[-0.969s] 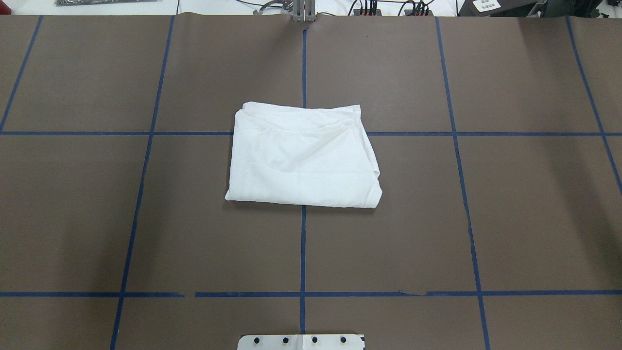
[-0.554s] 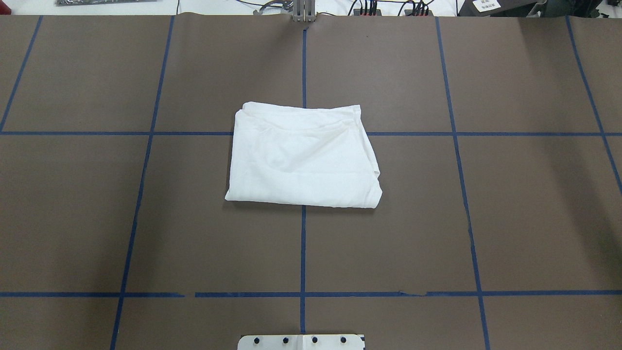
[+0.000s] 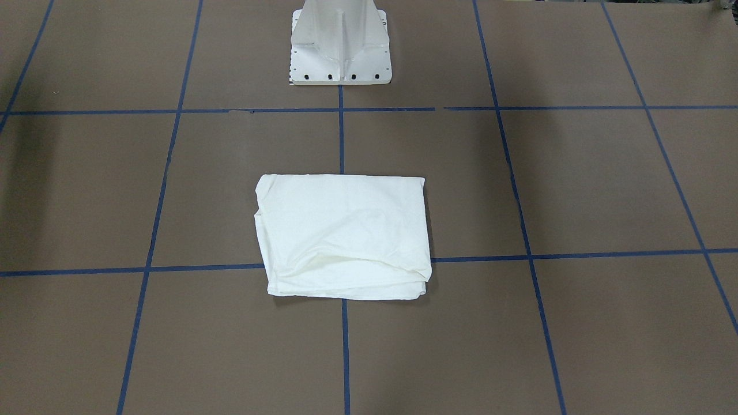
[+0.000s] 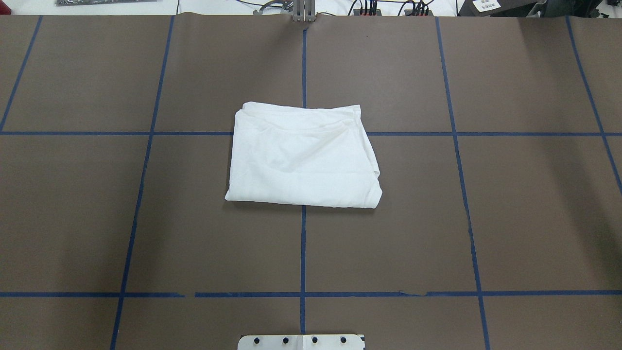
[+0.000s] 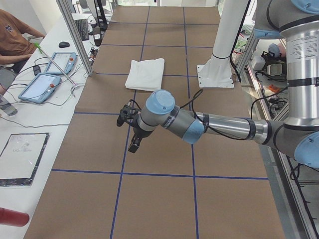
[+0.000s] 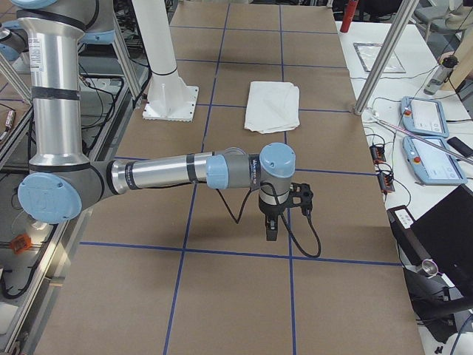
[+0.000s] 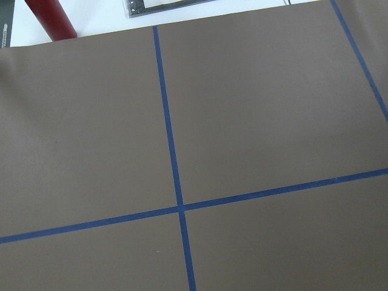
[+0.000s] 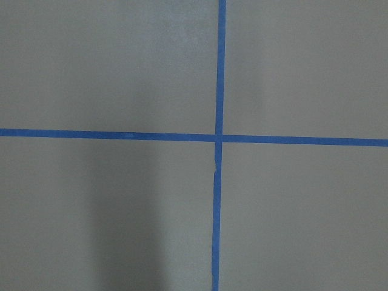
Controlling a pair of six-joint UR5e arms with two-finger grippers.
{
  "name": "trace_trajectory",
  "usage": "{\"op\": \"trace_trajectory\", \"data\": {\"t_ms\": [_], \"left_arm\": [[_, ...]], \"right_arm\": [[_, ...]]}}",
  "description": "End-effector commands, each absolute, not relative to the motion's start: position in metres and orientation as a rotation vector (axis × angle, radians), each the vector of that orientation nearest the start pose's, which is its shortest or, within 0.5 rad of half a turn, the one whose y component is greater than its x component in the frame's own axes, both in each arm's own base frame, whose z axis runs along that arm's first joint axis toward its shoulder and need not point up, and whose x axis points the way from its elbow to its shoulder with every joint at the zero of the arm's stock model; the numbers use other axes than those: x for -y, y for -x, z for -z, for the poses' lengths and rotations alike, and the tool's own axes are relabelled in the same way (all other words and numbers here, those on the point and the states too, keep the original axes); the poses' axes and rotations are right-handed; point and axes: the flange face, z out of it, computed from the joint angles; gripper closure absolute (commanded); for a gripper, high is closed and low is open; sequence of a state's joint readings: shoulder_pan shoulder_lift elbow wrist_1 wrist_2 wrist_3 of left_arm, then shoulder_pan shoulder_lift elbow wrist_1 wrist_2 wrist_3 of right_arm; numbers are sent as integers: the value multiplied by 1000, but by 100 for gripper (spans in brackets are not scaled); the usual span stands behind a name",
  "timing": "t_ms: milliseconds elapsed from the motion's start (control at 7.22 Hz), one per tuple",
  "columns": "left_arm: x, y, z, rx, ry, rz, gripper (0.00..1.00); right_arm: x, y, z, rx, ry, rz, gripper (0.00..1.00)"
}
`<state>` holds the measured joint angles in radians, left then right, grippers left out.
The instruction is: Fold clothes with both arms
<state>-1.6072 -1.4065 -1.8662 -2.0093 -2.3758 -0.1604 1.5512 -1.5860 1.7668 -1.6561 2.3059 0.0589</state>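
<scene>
Folded shirt at table centre, both arms out toward the table ends; noting what could undo the fold.
The white T-shirt [image 4: 303, 158] is lying as a compact rectangle on the brown table [image 4: 534, 218], straddling a crossing of the blue tape lines [image 4: 302, 253] and well apart from both grippers. The left gripper [image 5: 133, 144] and right gripper [image 6: 271, 229] are hanging well above bare table near opposite ends. They are showing only in the side views, and the jaws of both are apart. Likely risk: the layers are sitting offset along the far edge and a soft ridge is running across the top, so the stack may be springing loose. Any pinch from here is liable to be catching only the top layer and dragging the fold open.
</scene>
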Motion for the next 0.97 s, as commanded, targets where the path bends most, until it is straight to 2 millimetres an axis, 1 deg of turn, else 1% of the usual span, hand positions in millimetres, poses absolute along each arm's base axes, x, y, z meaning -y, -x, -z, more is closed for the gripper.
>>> {"op": "trace_trajectory", "data": {"t_ms": [0,138,277,415,554,692,831], "left_arm": [[438,64,-538,-829,-469,-70,1],[441,53,-547,-833,-445,-88,1],[440,49,-540,-829,-455,-110,1],[440,41,-541,-836,-443,-123,1],[436,32,-528,-836,-458,-151,1],[443,32,-530,-799,-461,-137,1],[448,20,-518,-804,-477,-170,1]], "right_arm": [[485,-55,-574,755,-71,-5,0],[485,-54,-573,760,-81,13,0],[487,-47,-563,764,-111,42,0],[489,-47,-564,756,-149,53,0],[487,-47,-581,764,-123,48,0],[472,-47,-583,792,-113,40,0],[469,-46,-569,803,-166,65,0]]}}
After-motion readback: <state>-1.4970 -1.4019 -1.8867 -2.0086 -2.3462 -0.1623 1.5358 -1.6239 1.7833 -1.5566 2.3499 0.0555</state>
